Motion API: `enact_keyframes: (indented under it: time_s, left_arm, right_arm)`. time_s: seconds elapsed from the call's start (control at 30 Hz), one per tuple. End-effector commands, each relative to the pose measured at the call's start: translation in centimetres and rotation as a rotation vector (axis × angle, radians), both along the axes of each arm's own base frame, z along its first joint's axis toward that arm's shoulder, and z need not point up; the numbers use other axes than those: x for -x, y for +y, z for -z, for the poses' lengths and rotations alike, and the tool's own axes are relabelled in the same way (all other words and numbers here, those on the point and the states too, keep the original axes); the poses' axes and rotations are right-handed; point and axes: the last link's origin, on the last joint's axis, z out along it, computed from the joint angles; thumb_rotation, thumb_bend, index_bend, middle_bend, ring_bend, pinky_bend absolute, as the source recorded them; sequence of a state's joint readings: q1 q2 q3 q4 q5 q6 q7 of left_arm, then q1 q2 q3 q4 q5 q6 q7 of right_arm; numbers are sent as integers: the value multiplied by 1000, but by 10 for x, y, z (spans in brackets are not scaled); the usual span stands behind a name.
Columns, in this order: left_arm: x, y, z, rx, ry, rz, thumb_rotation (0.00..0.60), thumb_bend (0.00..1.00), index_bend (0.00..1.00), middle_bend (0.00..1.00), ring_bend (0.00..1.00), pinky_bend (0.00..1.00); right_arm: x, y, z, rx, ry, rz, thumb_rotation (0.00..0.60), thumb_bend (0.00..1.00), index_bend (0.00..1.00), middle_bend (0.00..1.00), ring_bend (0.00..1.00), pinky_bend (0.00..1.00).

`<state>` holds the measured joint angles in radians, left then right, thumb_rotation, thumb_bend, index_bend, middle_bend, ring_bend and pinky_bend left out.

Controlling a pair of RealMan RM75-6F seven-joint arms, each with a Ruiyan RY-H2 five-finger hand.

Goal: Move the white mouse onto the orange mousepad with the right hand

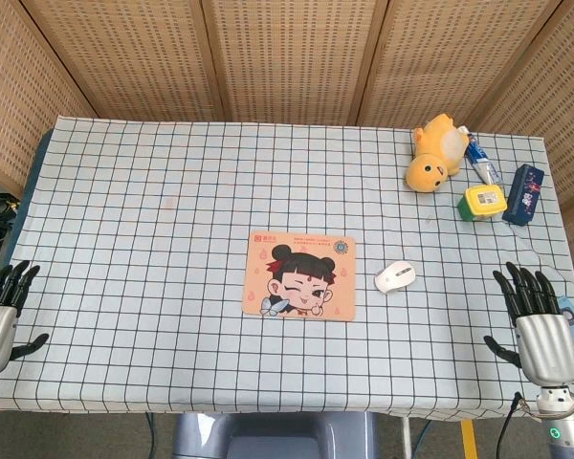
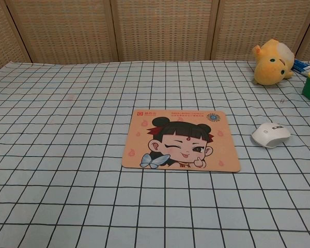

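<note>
So I'm at the start of this one, nothing grabbed yet. The mouse [image 1: 395, 276] sits on the worktop [image 1: 153, 191] just right of the pad [image 1: 299, 276], near it but not touching, closer to the front edge than the back. It's angled a bit, nose pointing toward the right edge.

My guess on handling: light, hard plastic shell, smooth and kinda slippery, so it'll skate on the cloth if I nudge it sideways. I'd come down over the hump and squeeze the two long sides, thumb on one flank and fingers on the other.

Right robot hand [image 1: 534, 325] is parked at the front right corner, palm down-ish, fingers spread and pointing toward the back edge, holding nothing. It's well apart from the mouse, so there's a reach inward to do first. Left robot hand [image 1: 0, 311] is at the front left corner, fingers apart too, holding nothing. Neither shows in the chest view.
</note>
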<state>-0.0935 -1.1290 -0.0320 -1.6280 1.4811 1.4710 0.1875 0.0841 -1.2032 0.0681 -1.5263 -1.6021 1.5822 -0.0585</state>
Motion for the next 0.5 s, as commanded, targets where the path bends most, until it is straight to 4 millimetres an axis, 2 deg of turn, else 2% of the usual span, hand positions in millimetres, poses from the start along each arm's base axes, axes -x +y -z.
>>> enact_keyframes:
  time_s: [0.03,0.5]
  left_arm:
    - [0,0,0,1,-1,-2,600,0,0,0,0,0]
    - [2,1,1,10,-5,-11,600,0,0,0,0,0]
  right_arm:
    - [0,0,1,-2,1,2,600,64,0,0,0,0]
    - [0,-4,4,-24,-6,-19,600,64,4,0,0,0]
